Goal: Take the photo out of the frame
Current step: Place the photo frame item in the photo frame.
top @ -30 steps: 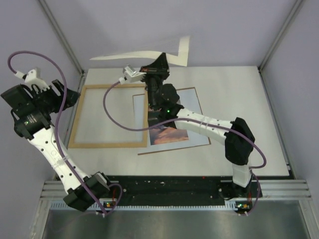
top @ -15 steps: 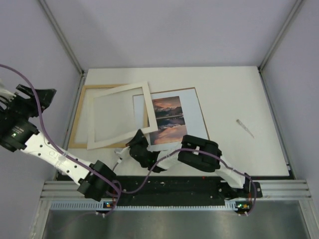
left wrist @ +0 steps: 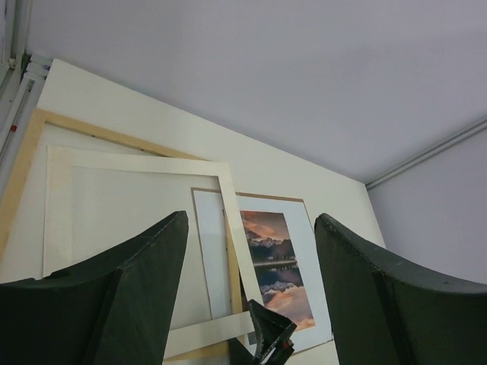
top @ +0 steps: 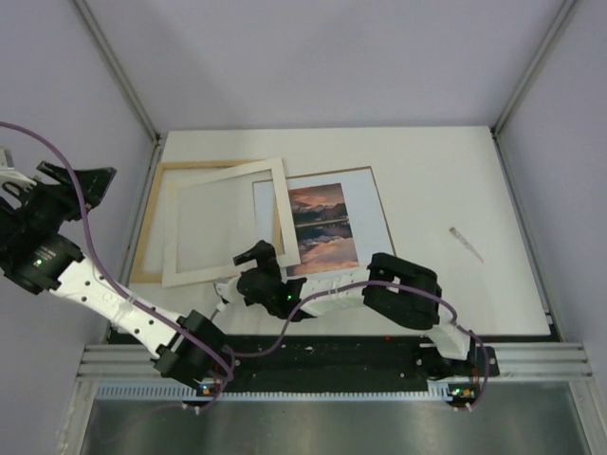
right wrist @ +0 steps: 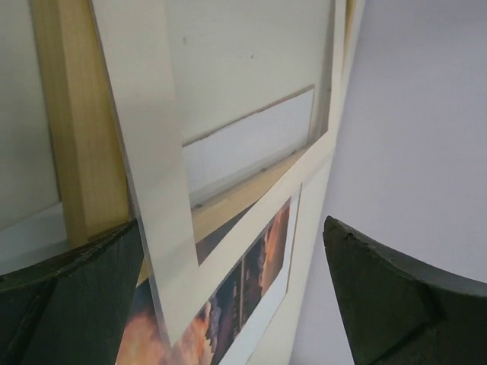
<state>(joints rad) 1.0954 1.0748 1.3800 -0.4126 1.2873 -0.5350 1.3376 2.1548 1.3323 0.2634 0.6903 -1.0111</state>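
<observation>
The photo (top: 322, 227) lies flat on the table, right of the light-wood frame (top: 145, 227); its orange mountain print faces up. A cream mat board (top: 228, 172) rests tilted across the frame, and its right strip overlaps the photo's left part. My right gripper (top: 258, 256) is low at the mat's near right corner. It is open, and that corner lies between its fingers (right wrist: 91, 266). In the right wrist view the mat (right wrist: 144, 129), the frame (right wrist: 72, 137) and the photo (right wrist: 236, 304) fill the gap. My left gripper (top: 90, 182) hangs open and empty, high at the far left.
A thin brown board edge (top: 332, 171) shows around the photo. A small clear sliver (top: 467, 244) lies on the white table at the right. Purple walls and metal posts (top: 123, 76) close in the table's sides. From the left wrist, the mat (left wrist: 137, 161) and photo (left wrist: 274, 266) lie below.
The mat, held high at the back by the right gripper a second ago, now lies across the frame. The right gripper has come to the near side and opened. The left arm swung leftward.
</observation>
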